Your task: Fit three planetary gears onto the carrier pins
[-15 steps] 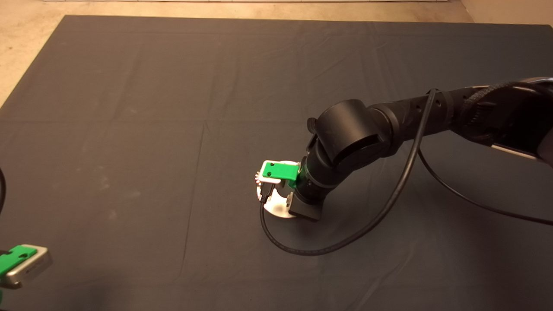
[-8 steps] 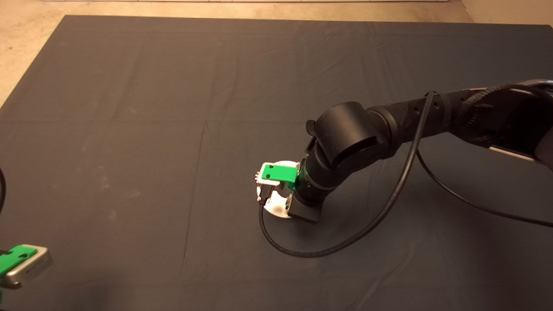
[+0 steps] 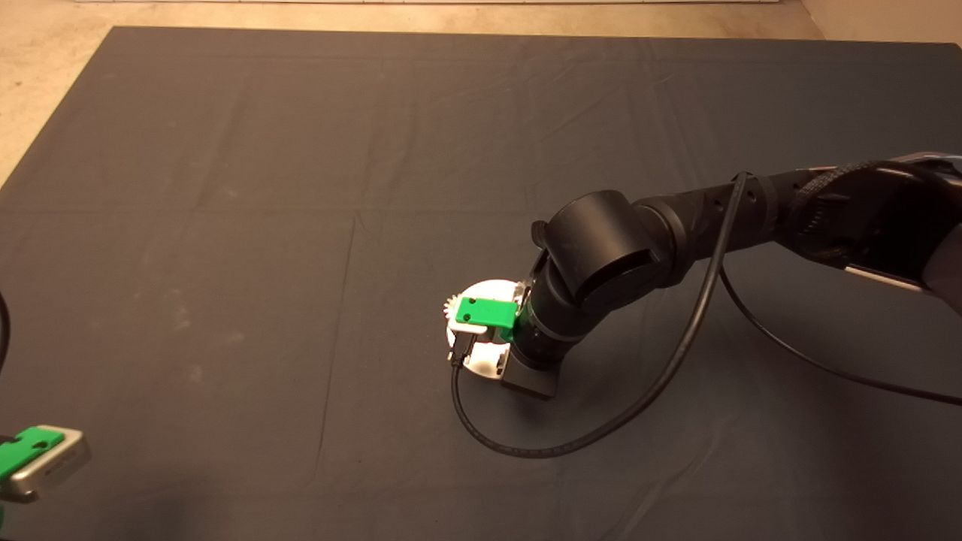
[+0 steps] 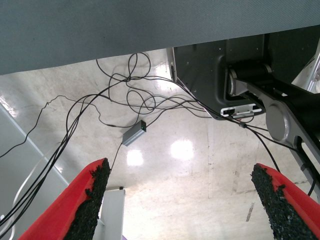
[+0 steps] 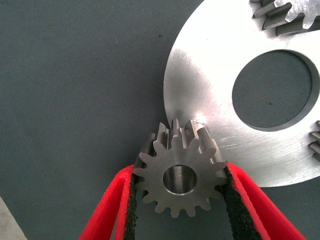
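While the head view mostly shows the right arm over the white plate [image 3: 481,289] mid-mat, the left gripper [image 3: 30,454] sits parked at the lower left edge — its wrist view shows fingers spread wide over floor cables. Right wrist view: right gripper [image 5: 180,200] pinches a planetary gear [image 5: 179,179] by its teeth, beside a carrier pin [image 5: 200,125] — small, stiff steel, probably slippery, so gripping across the toothed rim looks right.

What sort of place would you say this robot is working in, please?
Probably a robotics lab bench rather than a factory line: a plain dark mat as work surface, loose cables trailing over a bare shiny floor, and the right gripper holding one gear at a carrier plate.
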Motion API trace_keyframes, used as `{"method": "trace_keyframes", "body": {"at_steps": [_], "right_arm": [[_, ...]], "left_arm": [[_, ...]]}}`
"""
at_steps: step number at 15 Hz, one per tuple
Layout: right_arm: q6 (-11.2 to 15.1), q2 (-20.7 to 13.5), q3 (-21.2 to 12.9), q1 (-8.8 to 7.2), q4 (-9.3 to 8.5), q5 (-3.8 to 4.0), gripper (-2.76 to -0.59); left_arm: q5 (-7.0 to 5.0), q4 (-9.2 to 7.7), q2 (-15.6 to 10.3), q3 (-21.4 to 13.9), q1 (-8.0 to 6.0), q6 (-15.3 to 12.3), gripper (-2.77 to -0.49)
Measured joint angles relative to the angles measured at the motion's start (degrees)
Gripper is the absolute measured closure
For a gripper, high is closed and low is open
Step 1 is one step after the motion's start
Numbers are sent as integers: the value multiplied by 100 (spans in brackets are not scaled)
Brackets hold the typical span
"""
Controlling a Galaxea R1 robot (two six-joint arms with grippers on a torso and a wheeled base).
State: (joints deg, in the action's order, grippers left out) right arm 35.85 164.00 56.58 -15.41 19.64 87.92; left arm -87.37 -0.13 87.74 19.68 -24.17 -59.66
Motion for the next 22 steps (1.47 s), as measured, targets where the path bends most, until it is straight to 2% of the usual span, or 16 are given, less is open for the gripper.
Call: {"method": "trace_keyframes", "body": {"at_steps": [7, 22], "right_arm": [[0, 0, 0, 0, 4, -2, -104], [-5, 0, 80, -44, 6, -2, -104]], "left_arm": [[0, -72, -22, 0, 0, -1, -202], [-2, -80, -78, 0, 0, 2, -202]]}}
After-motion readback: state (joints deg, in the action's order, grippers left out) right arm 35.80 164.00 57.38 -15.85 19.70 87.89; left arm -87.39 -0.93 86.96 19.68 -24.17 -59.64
